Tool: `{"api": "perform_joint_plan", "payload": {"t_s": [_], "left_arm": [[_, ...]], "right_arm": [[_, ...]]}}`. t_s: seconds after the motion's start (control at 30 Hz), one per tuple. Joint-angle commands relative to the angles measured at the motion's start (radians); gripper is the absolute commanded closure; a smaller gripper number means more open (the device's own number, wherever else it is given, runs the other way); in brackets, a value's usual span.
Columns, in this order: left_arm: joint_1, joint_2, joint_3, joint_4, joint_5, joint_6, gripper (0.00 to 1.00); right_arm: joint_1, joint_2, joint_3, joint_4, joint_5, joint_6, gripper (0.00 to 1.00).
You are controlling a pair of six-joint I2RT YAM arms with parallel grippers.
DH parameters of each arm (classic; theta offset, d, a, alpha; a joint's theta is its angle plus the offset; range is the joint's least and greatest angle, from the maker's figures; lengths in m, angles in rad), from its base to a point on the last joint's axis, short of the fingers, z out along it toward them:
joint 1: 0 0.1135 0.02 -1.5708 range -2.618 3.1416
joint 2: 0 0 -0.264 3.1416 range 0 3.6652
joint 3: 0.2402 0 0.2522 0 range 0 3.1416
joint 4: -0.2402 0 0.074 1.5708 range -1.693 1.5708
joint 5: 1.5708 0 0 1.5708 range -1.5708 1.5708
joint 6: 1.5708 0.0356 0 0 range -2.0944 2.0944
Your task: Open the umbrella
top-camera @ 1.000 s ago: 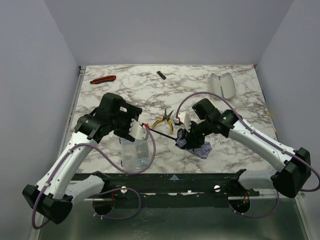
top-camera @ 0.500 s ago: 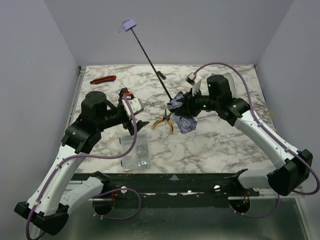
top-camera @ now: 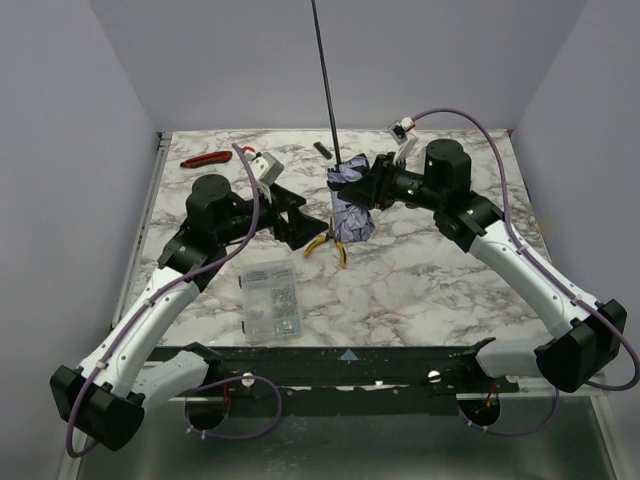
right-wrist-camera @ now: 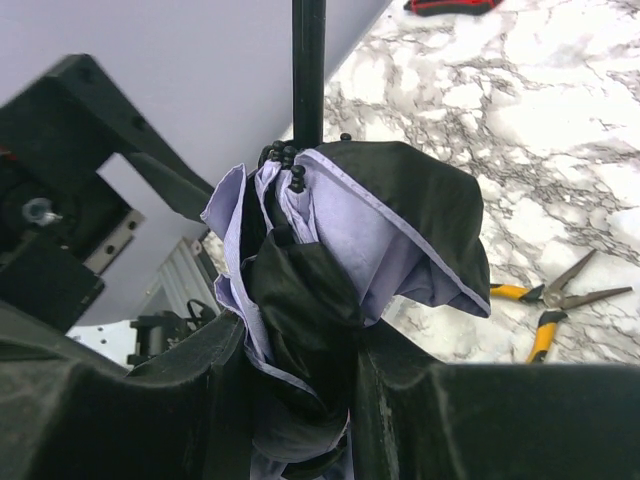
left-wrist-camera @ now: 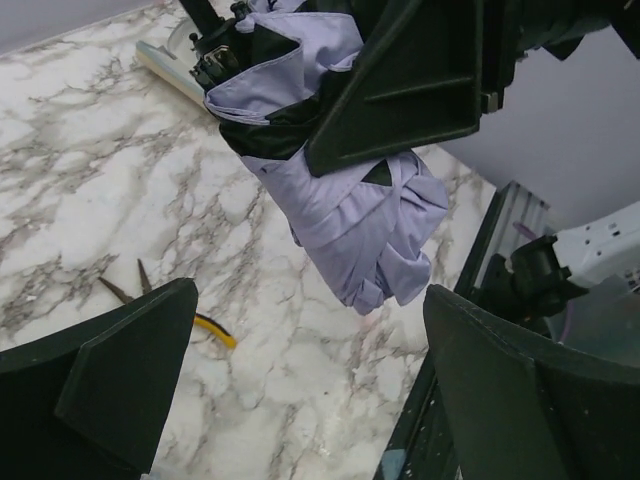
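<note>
Umbrella [top-camera: 350,212]: canopy bunched and unopened, lavender outside with black lining showing. It is held up off the tabletop [top-camera: 440,280], with the thin black shaft [top-camera: 325,80] rising steeply out of the top of the overhead view. Handle not in view.
Right gripper [top-camera: 366,186]: clamped narrow on the bunched canopy.
Left gripper [top-camera: 298,215]: spread wide, holding nothing, close beside the canopy and facing it.
Yellow-handled pliers [top-camera: 330,246] lie on the tabletop under the bundle. Clear parts box [top-camera: 270,303] sits nearer the left base.
</note>
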Motion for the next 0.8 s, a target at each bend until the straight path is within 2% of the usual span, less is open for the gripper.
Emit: {"api": "perform_joint_plan", "payload": {"t_s": [0.0,0.17,0.27,0.53,0.6,0.67,0.7,0.77], "left_arm": [[-0.014,0.065,0.005,0.17,0.03,-0.248,0.02],[-0.048,0.129,0.025,0.196,-0.023,-0.286,0.02],[-0.064,0.162,0.047,0.192,-0.063,-0.288,0.02],[-0.092,0.265,0.11,0.22,-0.068,-0.313,0.04],[-0.098,0.29,0.125,0.212,-0.064,-0.299,0.13],[-0.099,0.307,0.134,0.201,-0.043,-0.281,0.29],[-0.097,0.31,0.138,0.193,-0.032,-0.267,0.41],[-0.088,0.307,0.134,0.199,0.028,-0.242,0.68]], "right_arm": [[0.004,-0.003,0.064,0.122,0.011,0.078,1.0],[0.009,0.013,0.097,0.121,0.095,0.161,0.93],[0.025,0.019,0.108,0.098,0.178,0.184,0.92],[0.064,0.01,0.056,0.141,0.186,0.171,0.92],[0.065,0.015,0.058,0.154,0.189,0.169,0.92],[0.064,0.017,0.067,0.156,0.198,0.161,0.89],[0.065,0.017,0.073,0.156,0.202,0.154,0.87],[0.065,0.014,0.076,0.152,0.211,0.136,0.74]]}}
